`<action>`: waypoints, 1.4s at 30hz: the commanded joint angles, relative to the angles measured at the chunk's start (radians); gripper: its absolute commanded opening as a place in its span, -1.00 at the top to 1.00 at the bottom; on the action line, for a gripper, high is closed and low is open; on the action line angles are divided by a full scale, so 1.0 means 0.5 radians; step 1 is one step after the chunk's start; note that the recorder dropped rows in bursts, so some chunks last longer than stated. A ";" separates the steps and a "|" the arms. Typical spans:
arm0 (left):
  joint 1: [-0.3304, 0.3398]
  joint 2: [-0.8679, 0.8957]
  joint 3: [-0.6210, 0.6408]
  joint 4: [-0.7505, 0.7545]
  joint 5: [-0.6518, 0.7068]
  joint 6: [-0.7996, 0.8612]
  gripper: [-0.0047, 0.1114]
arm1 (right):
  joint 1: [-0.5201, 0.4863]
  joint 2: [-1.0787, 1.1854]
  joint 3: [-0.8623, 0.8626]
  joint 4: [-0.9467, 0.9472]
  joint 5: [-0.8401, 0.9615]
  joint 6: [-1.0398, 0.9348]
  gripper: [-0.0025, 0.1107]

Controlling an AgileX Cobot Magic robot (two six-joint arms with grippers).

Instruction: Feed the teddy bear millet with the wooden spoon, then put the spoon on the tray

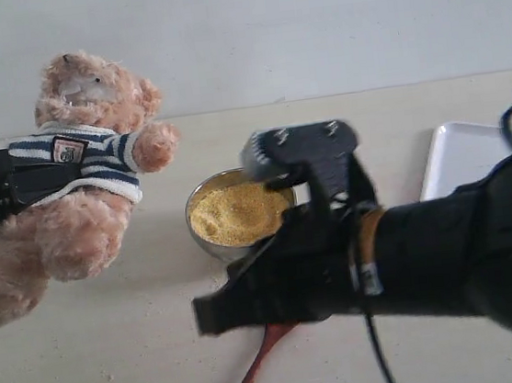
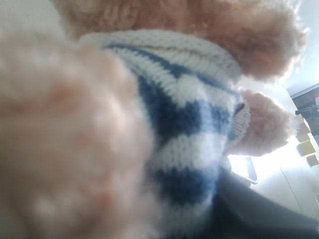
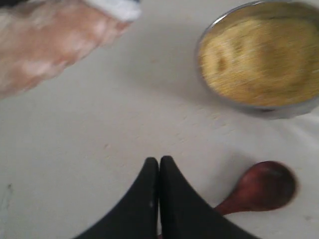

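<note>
The teddy bear [image 1: 78, 175] hangs tilted above the table at the left, its striped shirt [image 2: 189, 114] filling the left wrist view. My left gripper [image 1: 37, 179] is shut on the bear's torso from the left. The metal bowl [image 1: 208, 243] heaped with millet [image 1: 237, 214] stands mid-table, to the right of the bear. The wooden spoon [image 3: 266, 186] lies flat on the table in front of the bowl, its handle [image 1: 249, 377] pointing toward the near edge. My right gripper [image 3: 159, 162] hovers high above the spoon, shut and empty, its tips [image 1: 204, 318] pointing left. The white tray [image 1: 460, 154] sits at the right.
A pale wall runs behind the table's far edge [image 1: 319, 96]. My right arm [image 1: 465, 242] covers the tray's front part and much of the right side. One bear leg [image 3: 45, 45] reaches toward the table left of the bowl.
</note>
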 commanded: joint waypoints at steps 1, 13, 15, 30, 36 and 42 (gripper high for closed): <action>0.000 -0.029 0.011 -0.042 0.024 0.023 0.83 | 0.252 0.309 -0.147 0.018 0.081 0.033 0.96; 0.000 -0.029 0.011 -0.042 0.024 0.040 0.83 | 0.250 0.555 -0.351 0.023 0.462 0.321 -0.39; 0.000 -0.029 0.011 -0.042 0.024 0.040 0.83 | 0.250 0.555 -0.351 0.023 0.517 0.381 -0.40; 0.000 -0.029 0.011 -0.042 0.024 0.052 0.83 | 0.251 0.800 -0.592 -0.119 1.163 0.749 -0.40; 0.000 -0.029 0.011 -0.042 0.049 0.051 0.83 | 0.251 0.827 -0.744 -0.254 1.215 0.830 -0.40; 0.000 -0.029 0.011 -0.042 0.047 0.055 0.83 | 0.251 0.832 -0.751 -0.263 1.268 0.873 -0.40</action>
